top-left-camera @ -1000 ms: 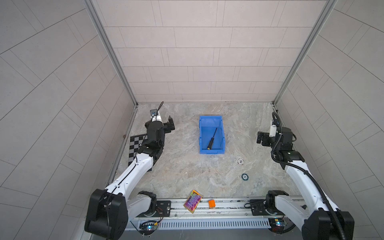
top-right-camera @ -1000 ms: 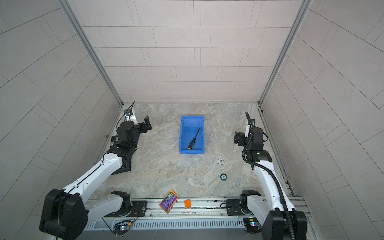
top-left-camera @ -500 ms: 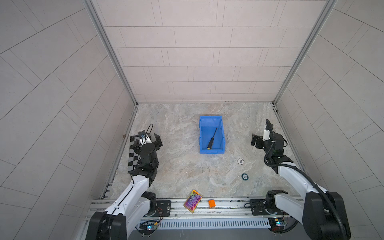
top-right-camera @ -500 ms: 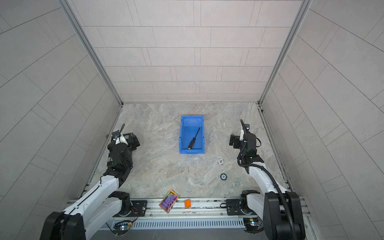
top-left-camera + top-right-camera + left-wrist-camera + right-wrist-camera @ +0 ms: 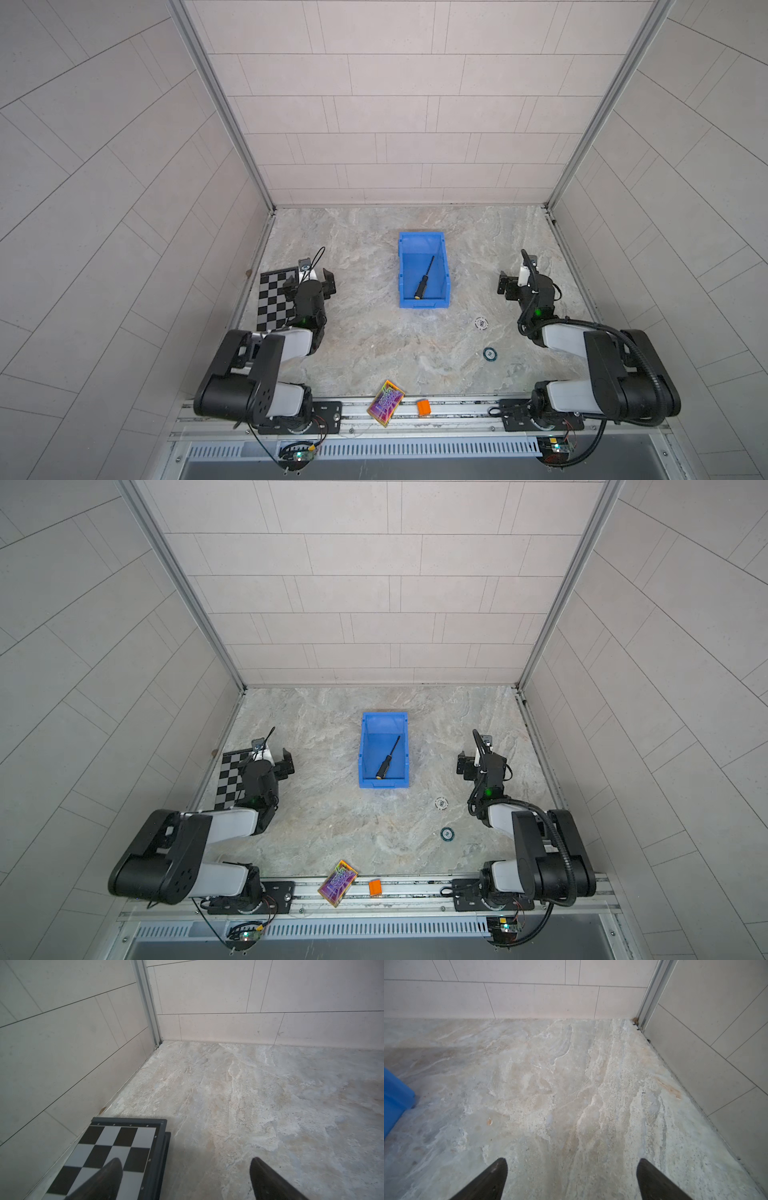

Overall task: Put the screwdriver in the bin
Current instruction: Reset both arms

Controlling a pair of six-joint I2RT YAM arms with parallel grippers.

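Observation:
The blue bin stands in the middle of the stone table. The black screwdriver lies slanted on the bin's floor, with its yellow butt toward the low front lip. My left gripper is far to the bin's left, over the edge of a checkerboard, open and empty. My right gripper is far to the bin's right, also open and empty. In the left wrist view the gripper shows wide-apart fingertips. The right wrist view shows its gripper likewise, with a corner of the bin.
A black-and-white checkerboard lies along the left wall. Two small round parts lie front right of the bin. A colourful card and an orange block rest at the front rail. Tiled walls enclose three sides.
Both arms have drawn back toward the front and folded at their own sides. The screwdriver and the bin have not moved.

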